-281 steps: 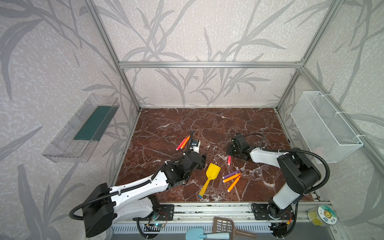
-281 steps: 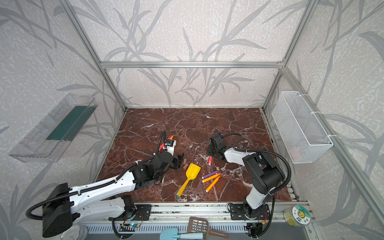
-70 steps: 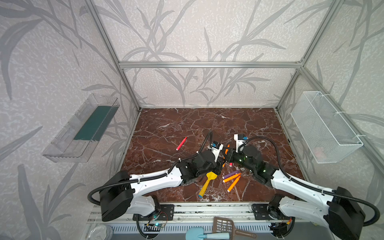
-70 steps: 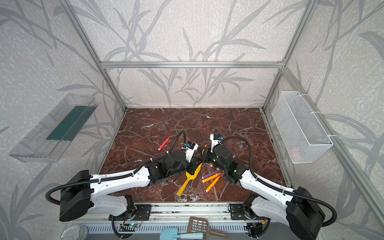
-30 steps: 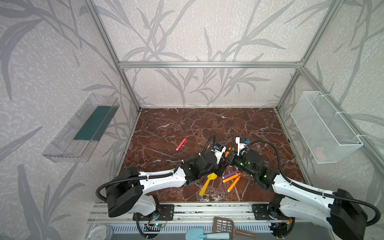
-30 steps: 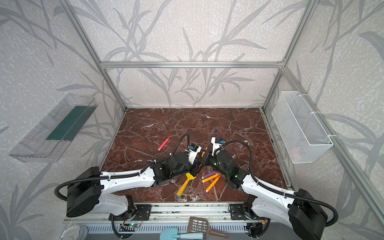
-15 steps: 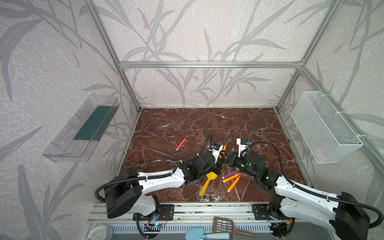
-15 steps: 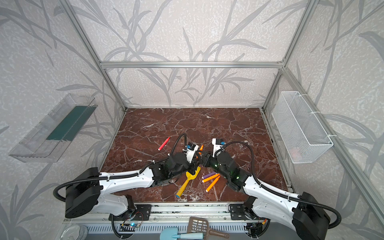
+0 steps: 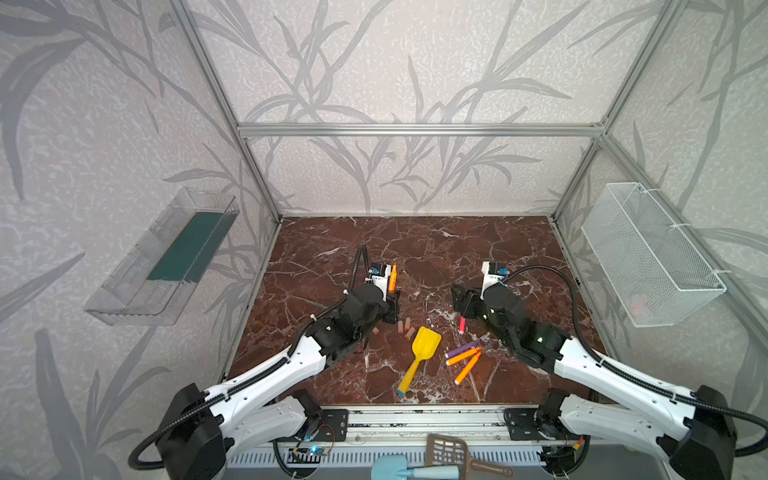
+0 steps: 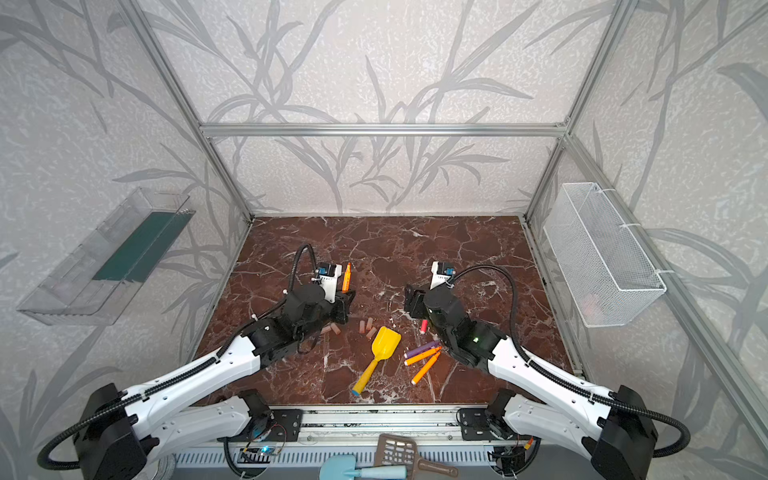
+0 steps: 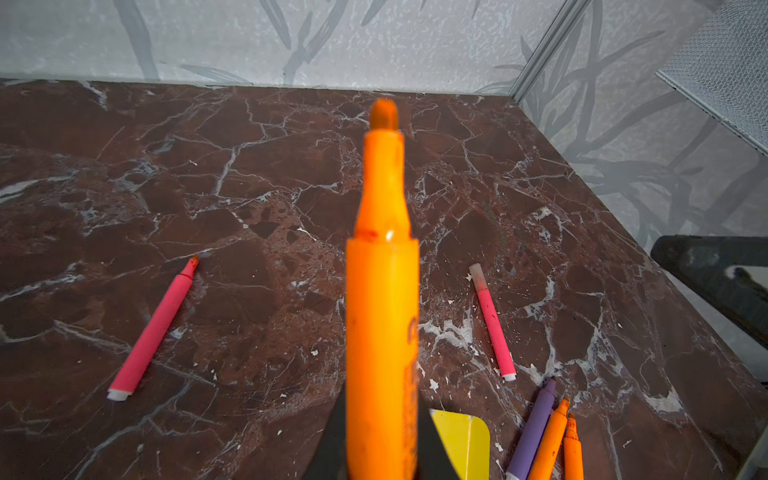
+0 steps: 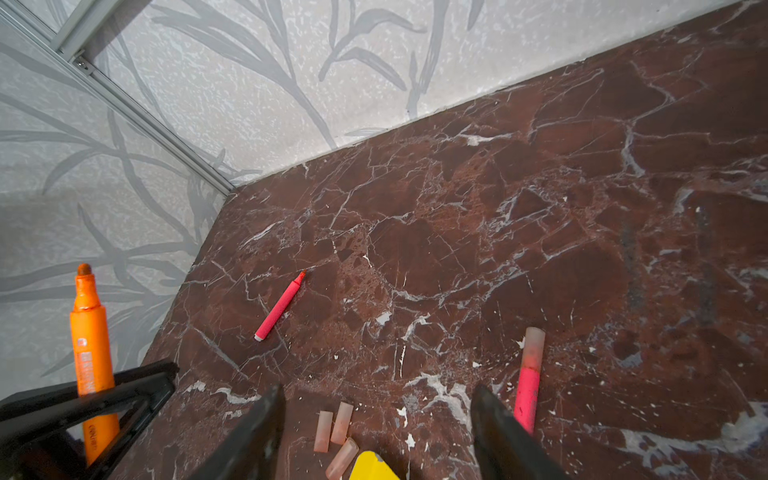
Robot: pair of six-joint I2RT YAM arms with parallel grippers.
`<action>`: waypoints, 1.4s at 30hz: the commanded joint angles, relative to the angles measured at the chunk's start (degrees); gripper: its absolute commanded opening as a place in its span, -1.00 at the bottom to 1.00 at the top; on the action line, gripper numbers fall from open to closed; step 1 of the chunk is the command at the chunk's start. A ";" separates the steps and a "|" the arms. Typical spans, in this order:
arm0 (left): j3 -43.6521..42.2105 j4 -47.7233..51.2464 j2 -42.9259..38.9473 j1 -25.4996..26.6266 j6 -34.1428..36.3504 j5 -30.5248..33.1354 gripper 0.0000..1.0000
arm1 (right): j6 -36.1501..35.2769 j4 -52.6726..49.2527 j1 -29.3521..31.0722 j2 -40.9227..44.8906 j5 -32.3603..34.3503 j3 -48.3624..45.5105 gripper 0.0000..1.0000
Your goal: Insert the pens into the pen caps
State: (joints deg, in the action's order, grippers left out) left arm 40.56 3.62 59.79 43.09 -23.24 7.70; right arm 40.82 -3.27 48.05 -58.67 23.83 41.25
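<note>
Leaf-patterned grey walls (image 9: pixel 415 62) enclose a marble worktop (image 9: pixel 436 249); a wire basket (image 9: pixel 648 257) hangs well right of the right pincer (image 9: pixel 462 302).

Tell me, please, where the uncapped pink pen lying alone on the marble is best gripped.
Grip the uncapped pink pen mid-barrel from above, jaws across its width. It lies flat with bare marble around it, the barrel is straight there, and the tapered tip stays free for capping.

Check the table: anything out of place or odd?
A yellow shovel lies among the pens and caps, its blade seemingly touching one cap; it fits neither set. Nothing looks spilled or broken. The orange pen in the left gripper stands upright, uncapped, which suits the task.
</note>
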 commanded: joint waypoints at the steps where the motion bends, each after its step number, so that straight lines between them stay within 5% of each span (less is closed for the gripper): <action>1: 1.68 4.99 -2.33 -0.70 1.10 2.92 -1.00 | -2.76 -2.81 0.25 -2.38 4.36 1.24 0.37; 8: -5.20 2.53 -9.18 -0.83 -2.87 4.52 -1.00 | -7.73 -0.30 0.20 -2.67 1.85 -0.84 0.35; 16: -6.17 1.39 -9.88 -1.20 -3.05 5.72 -1.00 | -5.49 -2.40 1.77 -3.71 -4.23 -1.12 0.22; 25: 2.37 13.08 -12.48 -2.66 -3.87 5.02 -1.00 | -2.00 -7.64 3.89 -6.13 -6.69 1.74 0.17; 33: -2.36 14.00 -17.04 -2.65 -6.96 4.28 -1.00 | -3.98 -1.91 8.74 -7.64 -13.51 -2.12 0.13; 42: -5.98 15.75 -19.54 -2.75 -7.40 8.64 -1.00 | -6.13 -2.16 16.01 -24.52 -13.00 8.97 -0.12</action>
State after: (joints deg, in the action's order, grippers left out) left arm 35.83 18.15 41.63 40.75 -30.20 12.97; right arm 36.75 -6.37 62.00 -79.22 10.37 46.63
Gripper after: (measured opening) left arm 0.161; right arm 0.445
